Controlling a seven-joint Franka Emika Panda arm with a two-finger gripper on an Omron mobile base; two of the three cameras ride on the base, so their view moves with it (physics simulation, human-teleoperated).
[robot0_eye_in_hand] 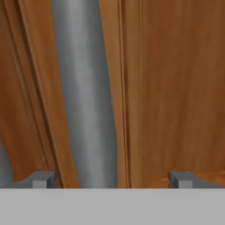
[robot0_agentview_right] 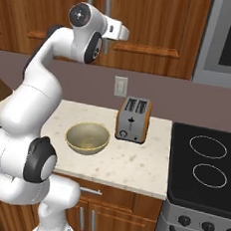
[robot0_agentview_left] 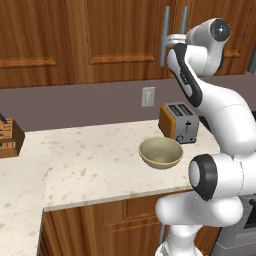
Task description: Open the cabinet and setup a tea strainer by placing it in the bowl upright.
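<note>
Cabinet [robot0_agentview_left: 115, 40] hangs shut above the table [robot0_agentview_left: 85, 160], its long silver handle [robot0_eye_in_hand: 85, 96] running straight up and down. Jaws stand wide at that handle, empty. Below it, the bowl [robot0_agentview_left: 160, 152] sits mouth-up beside the toaster [robot0_agentview_left: 179, 122].

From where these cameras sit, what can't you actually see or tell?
- Inside of the cabinet: hidden behind shut doors in both base views, so no tea strainer can be seen.
- Gripper: its open tips flank a silver handle in the hand view; contact can't be judged.
- Knife block: cut by the left base view's edge.
</note>
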